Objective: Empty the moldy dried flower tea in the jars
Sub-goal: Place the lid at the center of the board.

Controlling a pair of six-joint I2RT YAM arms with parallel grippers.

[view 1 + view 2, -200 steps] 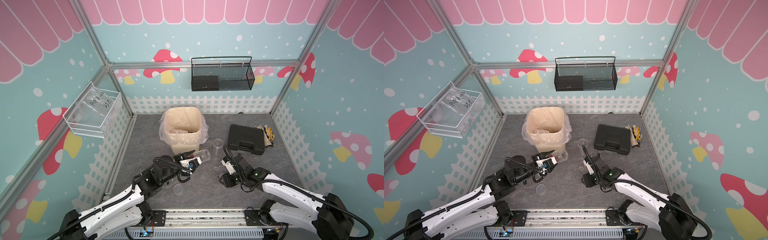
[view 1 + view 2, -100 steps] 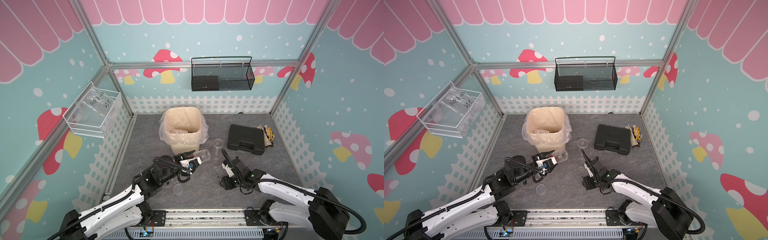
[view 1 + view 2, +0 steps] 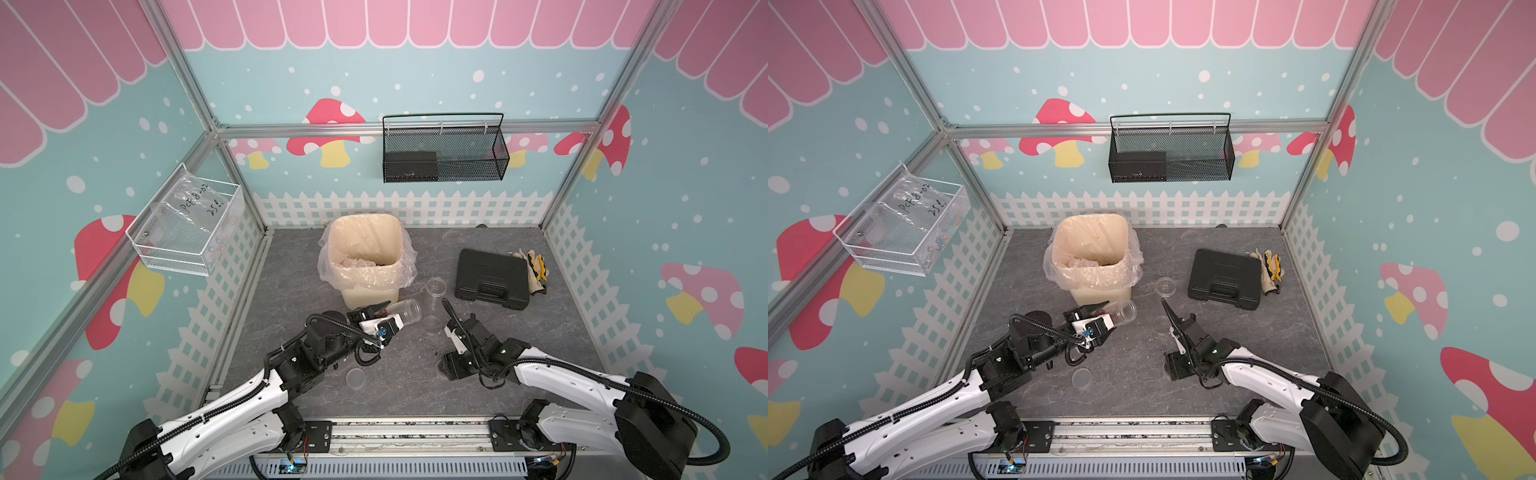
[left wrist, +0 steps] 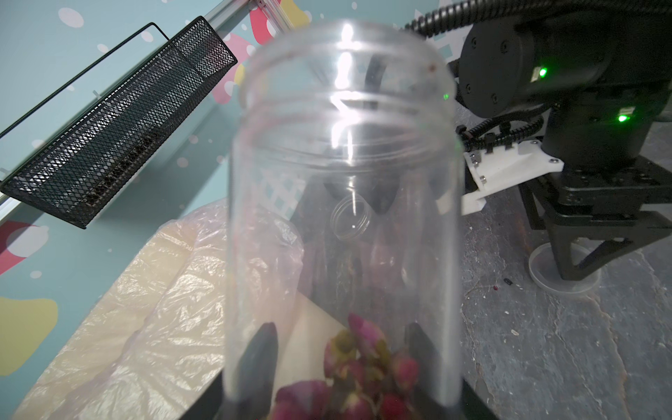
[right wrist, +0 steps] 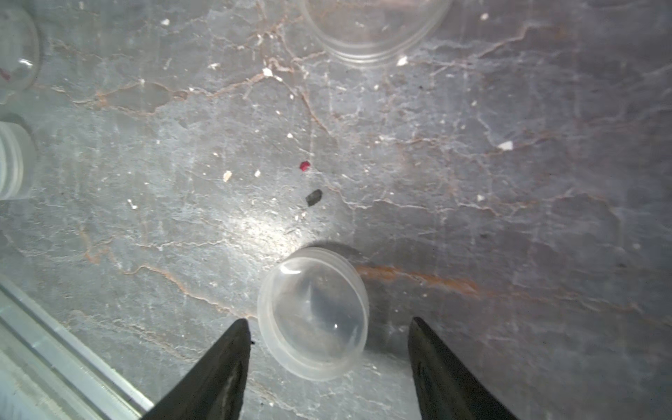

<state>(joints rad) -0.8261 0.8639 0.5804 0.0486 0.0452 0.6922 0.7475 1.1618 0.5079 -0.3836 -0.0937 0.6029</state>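
Now the left gripper (image 3: 385,313) is clamped round a jar (image 3: 405,311), which lies tipped on its side just in front of the bin (image 3: 361,296). The tea (image 4: 363,371) sits bunched at the jar's base, between the fingers. Over on the other side, the right gripper (image 5: 329,323) stands wide, a lid (image 5: 314,312) on the table between its fingers with a gap on each side. Another jar (image 3: 435,286) stands upright beside the bin

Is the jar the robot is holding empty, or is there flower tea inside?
Not empty. The left wrist view shows reddish dried flower buds bunched at the closed end of the lidless jar.
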